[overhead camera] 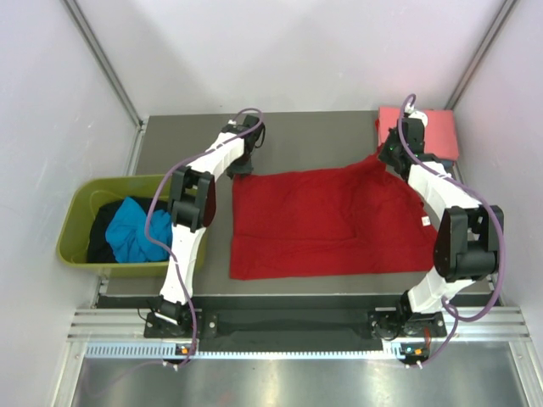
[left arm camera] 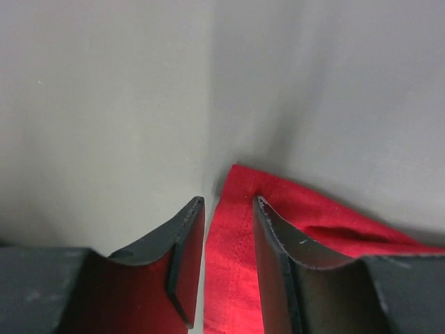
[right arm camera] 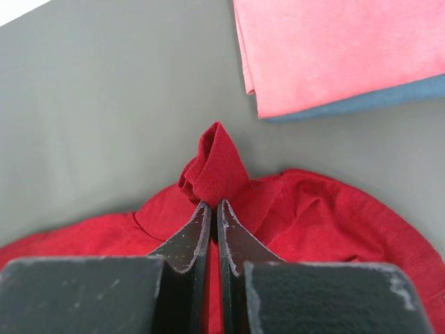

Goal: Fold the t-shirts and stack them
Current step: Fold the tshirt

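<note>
At the far left of the overhead frame, the olive tub (overhead camera: 72,229) sits beside the bench (overhead camera: 322,136), with a turquoise t-shirt (overhead camera: 131,229) and a black t-shirt (overhead camera: 102,233) heaped inside, unfolded.

Just right of the tub my left arm reaches up the frame. My left pincer (left arm camera: 231,200) hangs at the upper left corner of the red t-shirt (overhead camera: 331,225). Its jaws stand apart. In the wrist view that corner lies flat on the bench under and beyond the tips, and nothing pinches it.

The red t-shirt fills the middle of the bench, spread mostly flat, with its long axis running left to right across the frame. The left edge is straight, so I take it for the hem. A small white tag shows on the ragged right edge, so the neck probably points right.

The shirt's upper right part is drawn up the frame into a peak. My right pincer (right arm camera: 212,203) is clamped on a fold there, and a tuft of red pokes out past the tips.

In the upper right corner a folded salmon-pink t-shirt (overhead camera: 428,127) lies on a blue t-shirt (right arm camera: 361,104). Bare bench separates this stack from the red cloth.

My right arm holds the cloth and is nearer the stack. For a fold along the long axis, I judge my left pincer must first close on the corner directly beneath it.
</note>
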Controlling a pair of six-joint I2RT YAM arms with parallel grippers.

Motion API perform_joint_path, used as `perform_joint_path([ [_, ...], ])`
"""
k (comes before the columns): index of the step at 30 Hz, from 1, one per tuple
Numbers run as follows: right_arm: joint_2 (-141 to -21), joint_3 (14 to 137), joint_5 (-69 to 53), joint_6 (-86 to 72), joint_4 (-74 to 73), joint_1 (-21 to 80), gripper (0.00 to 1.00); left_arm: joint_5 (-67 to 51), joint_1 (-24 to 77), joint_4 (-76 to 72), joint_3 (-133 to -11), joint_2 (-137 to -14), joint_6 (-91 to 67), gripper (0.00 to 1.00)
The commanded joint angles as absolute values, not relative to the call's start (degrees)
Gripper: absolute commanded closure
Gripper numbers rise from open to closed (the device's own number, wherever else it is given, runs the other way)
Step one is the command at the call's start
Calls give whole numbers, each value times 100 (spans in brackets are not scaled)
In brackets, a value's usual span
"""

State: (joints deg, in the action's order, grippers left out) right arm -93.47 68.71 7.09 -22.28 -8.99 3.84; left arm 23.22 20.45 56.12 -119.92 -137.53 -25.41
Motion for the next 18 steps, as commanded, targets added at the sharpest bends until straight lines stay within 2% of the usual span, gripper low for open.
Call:
perform_joint_path([
  [1,-9044,6908,642,-2259,-624,334,100,2198,1995,5511,-12111,-13904,-2453,60],
  [5,-9035,6873,642,-2241,-615,334,100,2180,1951,5520,-12112,-14010,-2470,64],
  [10,-9009,6829,668,-2197,-624,334,100,2039,1934,5458,-11945,-13940,-2452,99],
  [18,-8939,6715,809,-2118,-668,299,100,2364,1934,5520,-11900,-13562,-2329,100],
])
